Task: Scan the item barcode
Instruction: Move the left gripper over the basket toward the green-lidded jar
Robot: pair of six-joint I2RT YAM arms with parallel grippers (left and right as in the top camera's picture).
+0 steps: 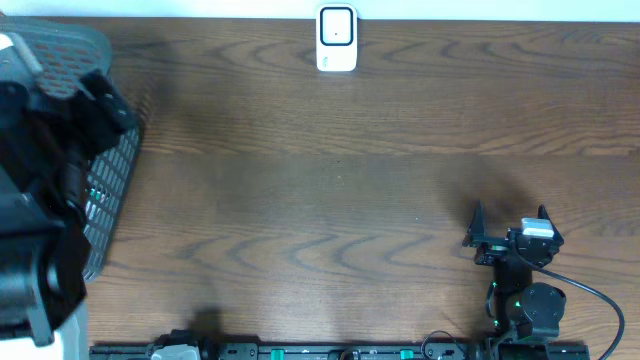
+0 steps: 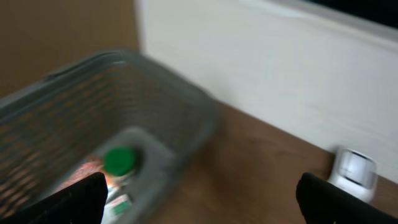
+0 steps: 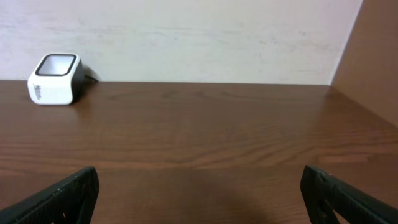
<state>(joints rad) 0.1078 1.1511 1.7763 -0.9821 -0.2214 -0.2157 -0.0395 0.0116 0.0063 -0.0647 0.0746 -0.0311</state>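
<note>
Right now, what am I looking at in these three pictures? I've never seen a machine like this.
These are two robot arms at a wooden table. One picture looks down from above; the other two come from cameras on each arm's wrist, so the dark shapes at the bottom corners are that arm's own fingers.

The left gripper hangs over a grey basket holding a green-capped item, blurred here. The right gripper is held still above the right side of the table. Both are open and hold nothing. The small white box at the far edge is the barcode scanner.
</note>
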